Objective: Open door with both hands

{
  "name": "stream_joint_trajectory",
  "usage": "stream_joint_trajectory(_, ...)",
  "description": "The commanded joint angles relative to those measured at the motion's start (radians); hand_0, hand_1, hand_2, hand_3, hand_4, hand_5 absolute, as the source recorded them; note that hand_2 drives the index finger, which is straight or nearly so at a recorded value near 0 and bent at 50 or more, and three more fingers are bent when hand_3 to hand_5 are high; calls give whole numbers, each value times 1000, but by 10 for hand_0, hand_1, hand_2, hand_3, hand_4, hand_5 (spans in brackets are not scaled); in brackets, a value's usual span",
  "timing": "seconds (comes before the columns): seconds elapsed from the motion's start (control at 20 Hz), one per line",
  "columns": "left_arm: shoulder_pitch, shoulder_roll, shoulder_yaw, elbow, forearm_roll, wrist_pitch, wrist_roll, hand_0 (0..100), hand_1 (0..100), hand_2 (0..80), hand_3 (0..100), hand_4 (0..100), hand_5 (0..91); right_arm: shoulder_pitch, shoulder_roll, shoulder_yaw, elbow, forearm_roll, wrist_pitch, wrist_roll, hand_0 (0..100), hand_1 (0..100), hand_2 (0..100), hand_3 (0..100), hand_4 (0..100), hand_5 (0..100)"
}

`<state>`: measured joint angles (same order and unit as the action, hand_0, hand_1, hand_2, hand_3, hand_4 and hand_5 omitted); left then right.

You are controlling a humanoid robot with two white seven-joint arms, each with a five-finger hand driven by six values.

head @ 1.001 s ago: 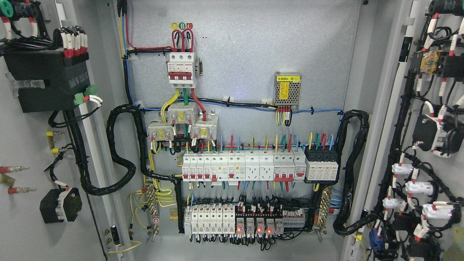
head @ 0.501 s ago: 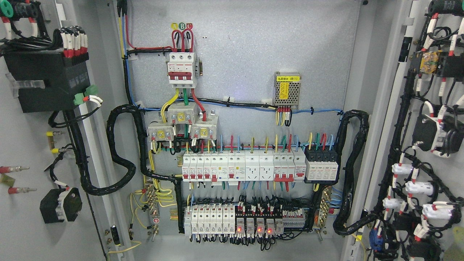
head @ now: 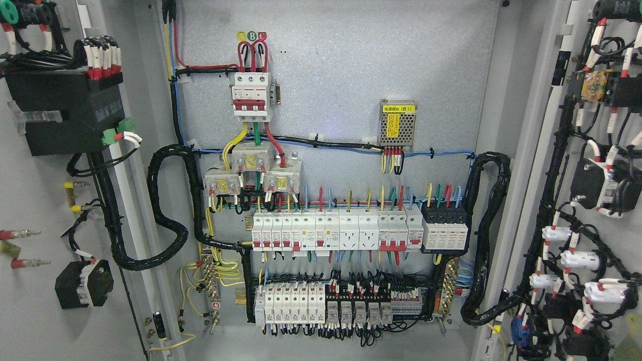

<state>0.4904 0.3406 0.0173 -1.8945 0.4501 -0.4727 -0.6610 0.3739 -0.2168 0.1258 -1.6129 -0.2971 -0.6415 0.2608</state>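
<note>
Both doors of a grey electrical cabinet stand swung wide. The left door [head: 35, 210] shows its inner face at the left edge, carrying a black box [head: 65, 110] and wiring. The right door [head: 622, 240] shows its inner face at the right edge, covered with black and white components and cables. Between them lies the grey back panel [head: 351, 65] with a three-pole main breaker [head: 252, 95], a row of white breakers [head: 336, 230] and a lower row of relays [head: 341, 306]. Neither of my hands nor arms shows in the head view.
Thick black cable looms hang at the left [head: 168, 210] and at the right [head: 481, 235] of the panel. A small meshed power supply [head: 397, 125] sits at upper right. Yellow wires [head: 210, 276] cluster at lower left. The cabinet's grey floor [head: 321, 348] runs along the bottom.
The red indicator lights on the lower relay row, lit in both earlier frames, are now dark. Nothing else has moved.
</note>
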Motion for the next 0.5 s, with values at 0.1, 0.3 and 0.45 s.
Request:
stream_joint_trajectory(0.1, 37, -78, 145, -66, 28, 11, 1, 289, 0, 28, 28, 34, 0, 48, 13, -32, 34, 1, -73, 2, 219, 0, 0, 0, 0, 0)
stream_joint_trajectory(0.3, 39, -80, 211, -61, 30, 23, 1, 289, 0, 28, 29, 33, 0, 46, 13, -52, 38, -2, -66, 2, 219, 0, 0, 0, 0, 0)
stream_joint_trajectory(0.45, 39, -80, 251, -54, 73, 58, -2, 289, 0, 28, 29, 33, 0, 40, 13, -58, 36, -10, -46, 0, 219, 0, 0, 0, 0, 0)
